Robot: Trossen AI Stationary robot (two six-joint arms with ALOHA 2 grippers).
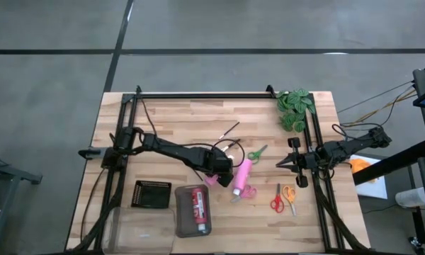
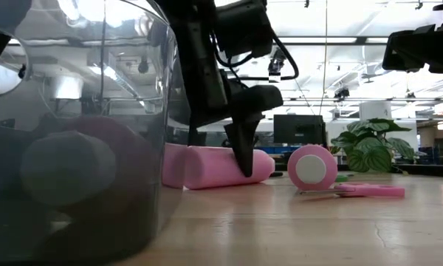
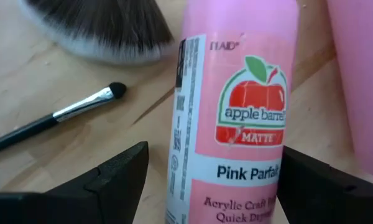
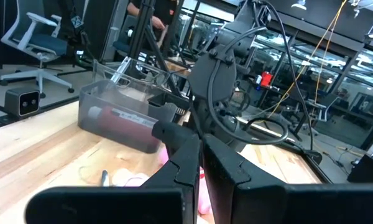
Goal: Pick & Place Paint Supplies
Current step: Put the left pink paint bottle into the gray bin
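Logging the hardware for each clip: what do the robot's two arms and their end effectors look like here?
Both arms are dark, slim and jointed, with black cables looping along them. The left end effector has two black, wedge-shaped matte fingers. The right end effector has two long, flat black fingers with angular edges, on a rounded black wrist housing. No markings are visible on either.

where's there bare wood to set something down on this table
Free: the far strip between the left arm and the plant, and the near right corner past the scissors. Crowded: mid-table, where the open left gripper straddles a pink bottle beside brushes and the clear bin.
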